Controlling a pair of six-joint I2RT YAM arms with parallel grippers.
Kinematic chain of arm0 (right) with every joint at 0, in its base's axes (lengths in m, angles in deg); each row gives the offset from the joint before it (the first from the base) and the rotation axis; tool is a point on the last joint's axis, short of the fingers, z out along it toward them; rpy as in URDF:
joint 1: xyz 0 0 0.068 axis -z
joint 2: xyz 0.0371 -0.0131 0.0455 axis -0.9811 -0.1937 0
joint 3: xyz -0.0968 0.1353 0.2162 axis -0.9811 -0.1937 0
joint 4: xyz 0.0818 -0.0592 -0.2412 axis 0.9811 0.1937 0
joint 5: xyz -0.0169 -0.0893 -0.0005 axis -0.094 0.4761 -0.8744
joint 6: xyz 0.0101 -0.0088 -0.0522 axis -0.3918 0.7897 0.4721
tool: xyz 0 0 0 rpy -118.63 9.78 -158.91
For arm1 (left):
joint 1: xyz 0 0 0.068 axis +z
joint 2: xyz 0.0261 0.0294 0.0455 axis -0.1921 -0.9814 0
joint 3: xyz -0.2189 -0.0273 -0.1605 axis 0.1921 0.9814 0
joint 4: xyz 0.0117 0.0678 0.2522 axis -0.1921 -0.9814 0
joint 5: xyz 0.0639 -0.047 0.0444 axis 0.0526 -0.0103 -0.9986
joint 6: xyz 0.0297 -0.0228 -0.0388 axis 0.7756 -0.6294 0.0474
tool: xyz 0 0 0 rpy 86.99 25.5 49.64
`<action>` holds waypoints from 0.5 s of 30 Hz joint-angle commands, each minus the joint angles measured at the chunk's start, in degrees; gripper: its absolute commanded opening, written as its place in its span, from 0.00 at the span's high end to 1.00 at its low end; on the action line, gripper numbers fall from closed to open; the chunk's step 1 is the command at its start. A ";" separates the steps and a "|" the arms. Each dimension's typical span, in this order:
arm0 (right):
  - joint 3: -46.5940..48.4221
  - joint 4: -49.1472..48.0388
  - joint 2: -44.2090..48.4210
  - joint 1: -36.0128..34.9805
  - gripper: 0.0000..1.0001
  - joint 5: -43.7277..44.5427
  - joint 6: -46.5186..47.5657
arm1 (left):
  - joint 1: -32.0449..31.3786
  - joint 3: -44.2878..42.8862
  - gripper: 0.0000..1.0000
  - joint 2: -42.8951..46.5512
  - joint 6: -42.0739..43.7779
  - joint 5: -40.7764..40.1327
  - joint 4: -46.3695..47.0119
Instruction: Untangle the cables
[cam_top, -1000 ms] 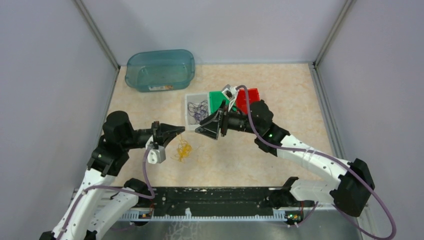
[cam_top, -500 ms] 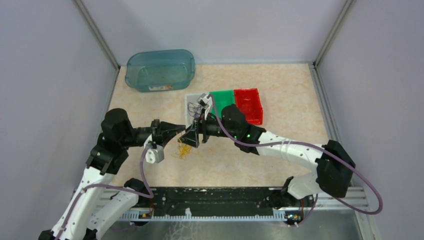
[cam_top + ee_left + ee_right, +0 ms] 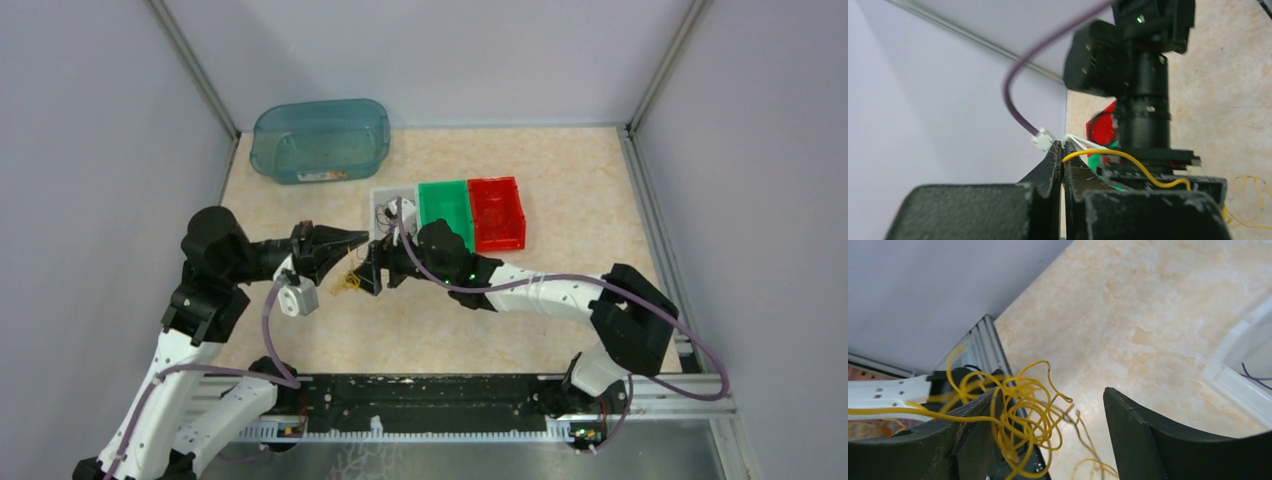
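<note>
Landmark: shallow white open tray at mid-table, with a few thin dark purple wires lying in it.

On the near side of that tray, a little to its left, we found both arms meeting nose to nose. The left gripper had its jaws pressed together on a single strand of the thin, curly yellow-orange wire clump. In the left wrist view the strand left the fingertips and arched across toward the other arm.

The right gripper had its jaws spread wide, nothing pinched. The clump hung in that gap, crowded against one finger rather than centred. We could not tell whether its lower loops touched the beige marbled tabletop.

We judged that the slack strand ran in a curve from the left gripper down to the clump. The right arm was the one placed to close on the bulk. A grab there risked catching only the outer loops.
</note>
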 commanded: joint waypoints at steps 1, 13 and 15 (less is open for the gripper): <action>-1.43 -3.92 -2.99 -0.42 0.26 6.12 -0.63 | -0.22 -4.31 0.99 -1.01 -6.99 3.63 6.64; -6.16 -7.65 -7.39 -0.41 0.37 9.78 -3.95 | -0.29 -10.19 0.99 -3.70 -17.06 3.20 14.24; -7.93 -8.91 -7.74 -0.41 0.41 10.44 -4.46 | -0.30 -11.32 0.99 -4.09 -17.12 3.07 14.76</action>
